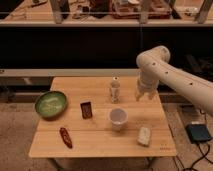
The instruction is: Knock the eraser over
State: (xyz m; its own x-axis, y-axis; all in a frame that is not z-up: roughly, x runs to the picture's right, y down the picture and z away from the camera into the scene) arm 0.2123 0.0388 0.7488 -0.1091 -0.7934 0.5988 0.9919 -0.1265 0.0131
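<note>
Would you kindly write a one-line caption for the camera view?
Gripper hovers right of the slim bottle; the upright eraser stands untouched left of the white cup.

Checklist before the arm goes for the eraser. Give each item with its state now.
1. Eraser standing upright on the table, not yet knocked: ok.
2. Gripper near the eraser: not ok. It hangs over the table's back right part, beyond the slim bottle.
3. Straight path clear: not ok. The bottle and the white cup stand between the gripper and the eraser.
4. Room for the eraser to fall: ok. The green bowl and the red object lie apart from it.
5. Gripper height against the eraser: cannot tell.
</note>
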